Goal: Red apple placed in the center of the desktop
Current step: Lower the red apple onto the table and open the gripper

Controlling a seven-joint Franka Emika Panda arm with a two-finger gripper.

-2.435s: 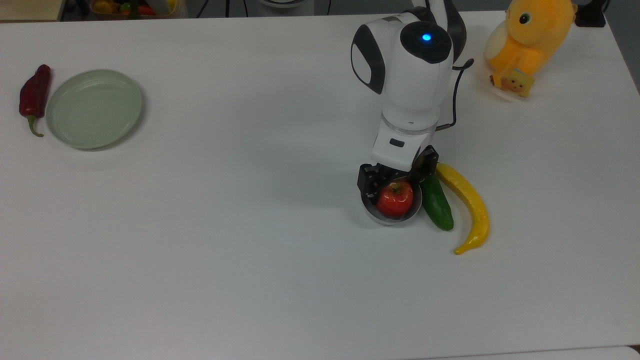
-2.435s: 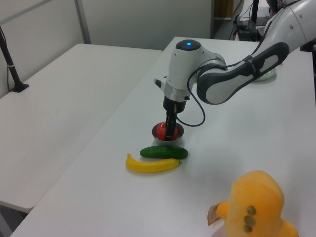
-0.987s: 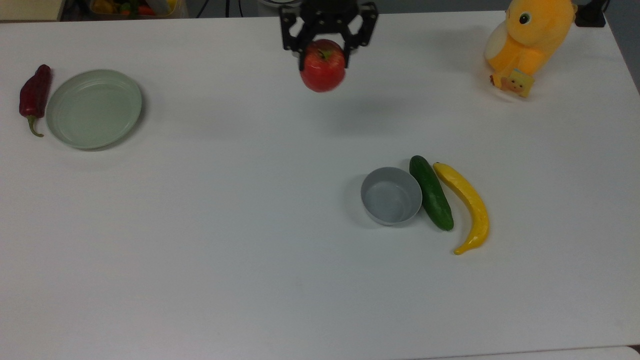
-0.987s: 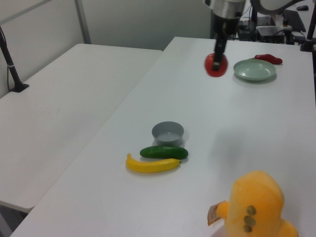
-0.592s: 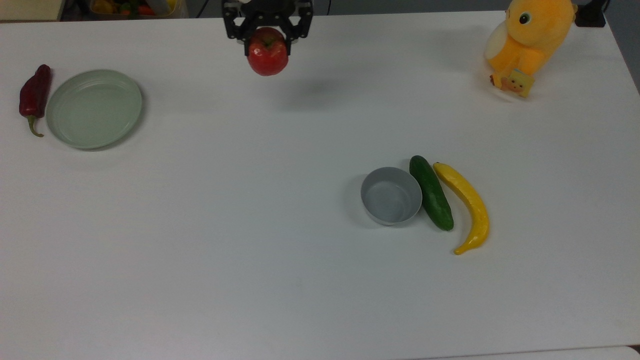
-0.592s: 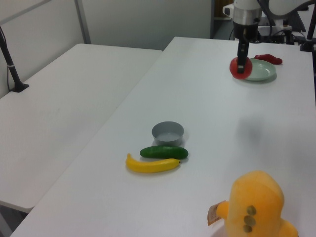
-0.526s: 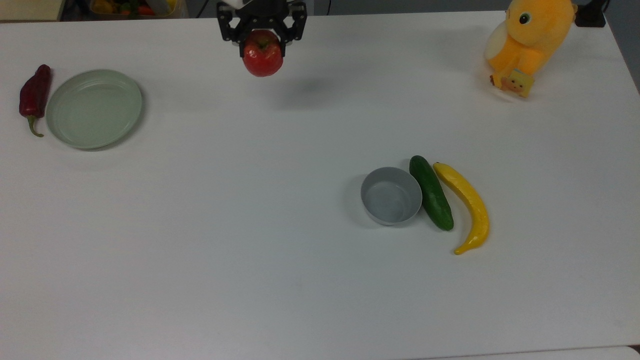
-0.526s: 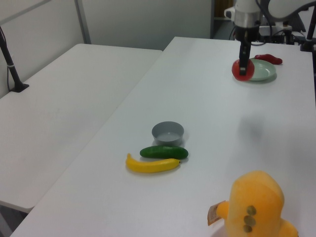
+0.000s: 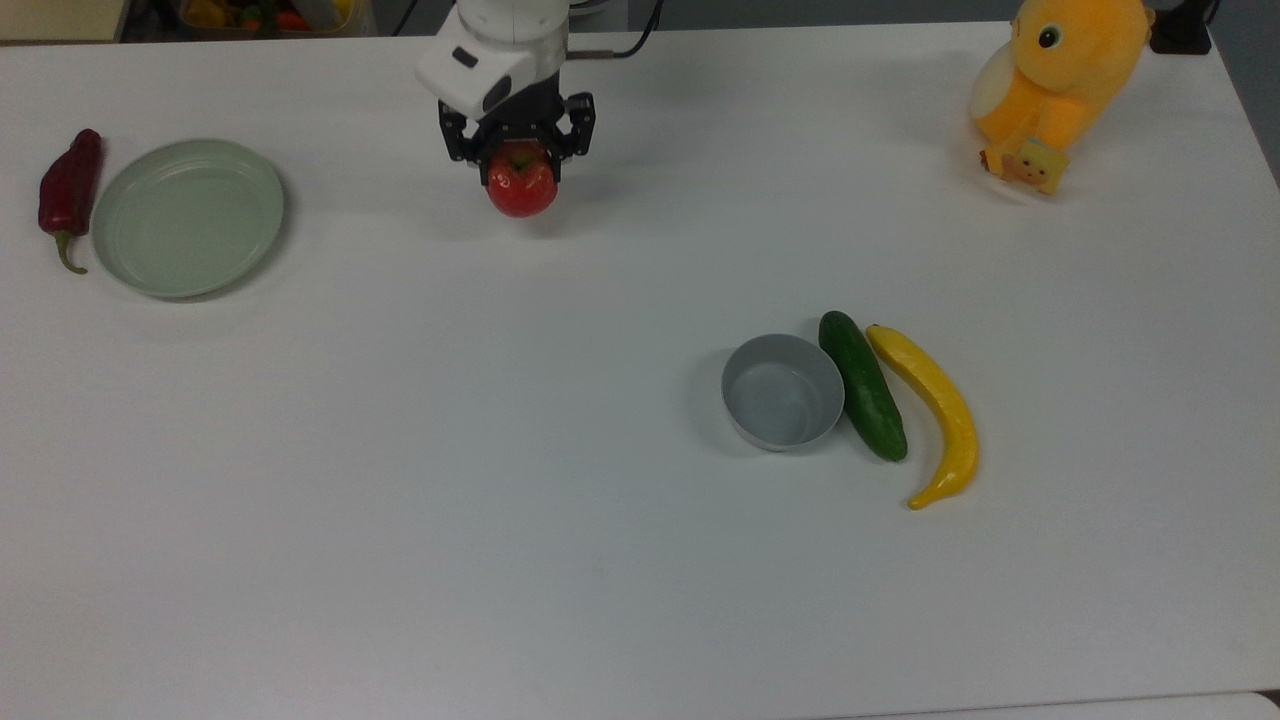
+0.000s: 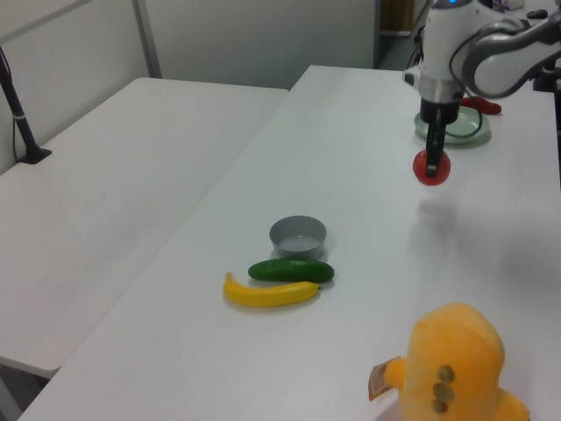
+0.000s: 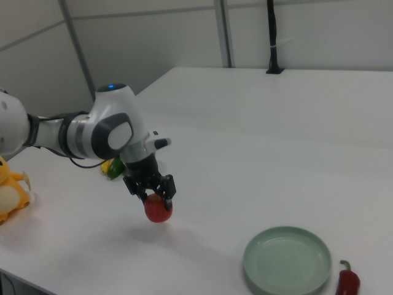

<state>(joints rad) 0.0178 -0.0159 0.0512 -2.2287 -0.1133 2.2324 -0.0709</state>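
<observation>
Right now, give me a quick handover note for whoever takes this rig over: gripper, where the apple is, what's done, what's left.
Gripper: shut on the red apple, gripping it from above.
Apple: held in the air above the desktop; the right view shows a gap and a shadow beneath it. In the top view it hangs near the far edge, between the green plate and the table's middle.
Done: apple is out of the grey bowl, which sits empty beside the cucumber and banana.
Left: lower it to the desktop about where it hangs now, release, retreat.
</observation>
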